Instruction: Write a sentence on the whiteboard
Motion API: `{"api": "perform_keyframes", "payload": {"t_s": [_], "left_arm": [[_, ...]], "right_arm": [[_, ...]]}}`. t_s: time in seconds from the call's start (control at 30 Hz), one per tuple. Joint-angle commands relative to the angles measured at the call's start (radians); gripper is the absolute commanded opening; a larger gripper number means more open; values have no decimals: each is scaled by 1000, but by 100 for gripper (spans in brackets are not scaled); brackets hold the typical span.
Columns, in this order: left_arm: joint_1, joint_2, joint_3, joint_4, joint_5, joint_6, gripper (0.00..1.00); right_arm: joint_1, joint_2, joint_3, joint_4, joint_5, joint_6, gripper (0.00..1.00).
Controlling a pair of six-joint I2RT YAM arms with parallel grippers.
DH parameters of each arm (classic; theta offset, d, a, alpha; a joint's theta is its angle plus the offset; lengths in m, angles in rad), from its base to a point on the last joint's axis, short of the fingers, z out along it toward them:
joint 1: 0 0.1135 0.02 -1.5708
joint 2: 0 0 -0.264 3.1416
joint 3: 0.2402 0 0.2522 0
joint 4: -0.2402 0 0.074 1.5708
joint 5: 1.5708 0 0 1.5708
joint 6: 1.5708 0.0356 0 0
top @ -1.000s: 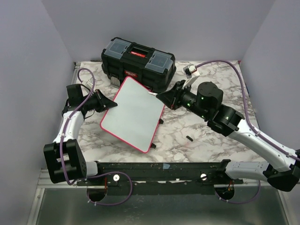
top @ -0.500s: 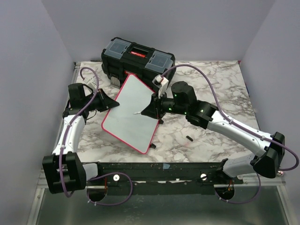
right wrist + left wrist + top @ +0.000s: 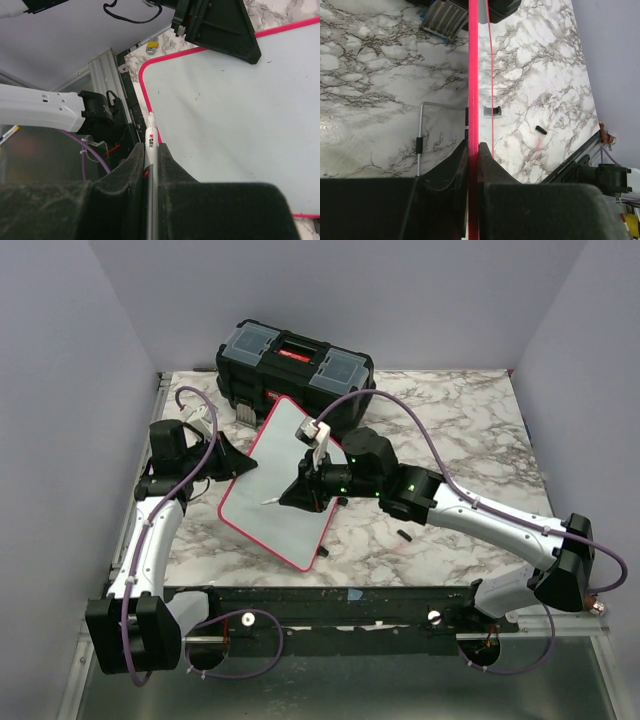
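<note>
The whiteboard (image 3: 272, 452) is clamped by its left rim in the left gripper (image 3: 472, 148) and held tilted above the table (image 3: 455, 430), before the toolbox (image 3: 295, 365). A marker (image 3: 150, 139) is pinched in the right gripper (image 3: 150, 151), its tip over the board's lower face; contact cannot be told.

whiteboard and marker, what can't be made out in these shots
- Top view: whether the marker tip touches the whiteboard; too small.
- Left wrist view: the whiteboard's face; it shows edge-on in the left gripper.
- Top view: part of the whiteboard's right edge, behind the right gripper.
- Top view: the small black piece; too small to name.
</note>
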Motion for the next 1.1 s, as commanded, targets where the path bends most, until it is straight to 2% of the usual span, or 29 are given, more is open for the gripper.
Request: {"api": "perform_keyframes", "payload": {"t_s": [0.0, 0.2, 0.43, 1.07], "left_arm": [[-23, -36, -2, 15, -75, 73, 0], [-31, -55, -1, 9, -93, 74, 0], [-44, -77, -6, 6, -112, 74, 0], [-57, -87, -1, -2, -137, 75, 0]], "right_arm": [[37, 44, 48, 50, 87, -25, 1], [88, 102, 81, 61, 200, -25, 1], [110, 147, 92, 92, 258, 18, 1], [141, 245, 166, 88, 302, 21, 1]]}}
